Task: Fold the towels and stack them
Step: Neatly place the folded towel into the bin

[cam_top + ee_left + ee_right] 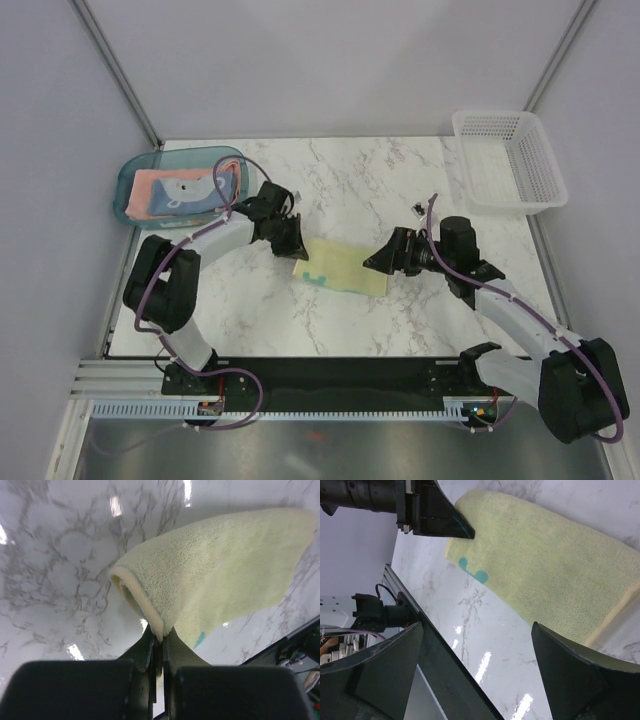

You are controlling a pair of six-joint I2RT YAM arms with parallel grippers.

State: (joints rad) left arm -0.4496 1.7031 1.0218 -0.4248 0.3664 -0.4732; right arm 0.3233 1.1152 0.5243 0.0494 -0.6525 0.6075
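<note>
At the far left, the teal tray (125,180) holds the salmon-pink towel (148,192) and the light blue towel (195,190), both folded flat, so I judge two of three finished. My left gripper (296,248) is clenched on the left edge of the pale yellow towel (345,265), which lies mid-table between my arms. That edge is lifted and curled over (a soft loop of thick terry). A small teal patch (315,277) shows at the near-left corner. My right gripper (378,262) hangs at the towel's right edge with jaws spread wide, holding nothing. The step in hand is pulling this last folded towel left toward the tray. Next I should keep pulling the folded towel left, then move the towel to the tray.
</note>
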